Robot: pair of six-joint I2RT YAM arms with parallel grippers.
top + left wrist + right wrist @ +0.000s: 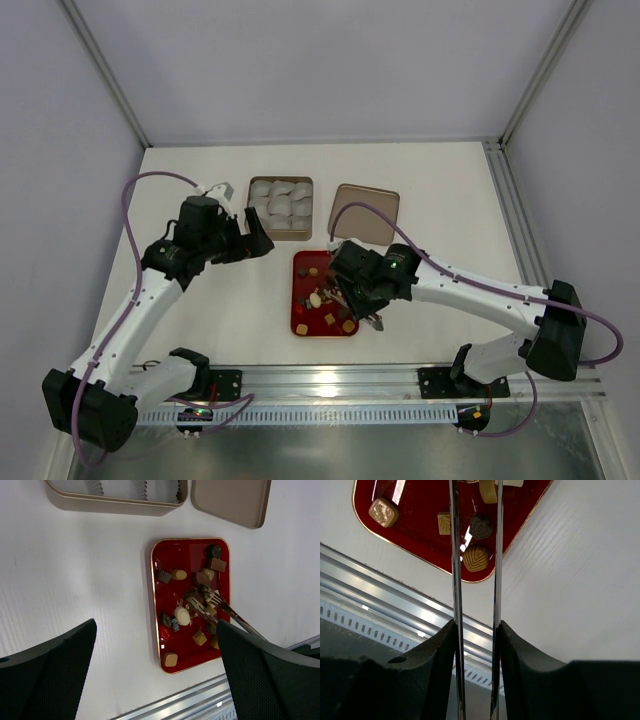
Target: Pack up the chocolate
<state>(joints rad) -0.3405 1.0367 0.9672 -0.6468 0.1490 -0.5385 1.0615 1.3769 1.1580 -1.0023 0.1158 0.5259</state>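
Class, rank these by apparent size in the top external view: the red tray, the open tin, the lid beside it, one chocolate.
1. red tray: largest.
2. open tin and lid: they look alike, so no ranking between them.
3. chocolate: by far the smallest.

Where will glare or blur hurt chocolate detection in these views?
Right wrist: white glare streaks on the red tray, mirror-bright tongs, bright patches on the rail, and the right gripper fingers dark and soft. Left wrist: tray sharp, only the near left gripper fingers blurred. Top external: even light, soft shadows, but the chocolates are tiny.
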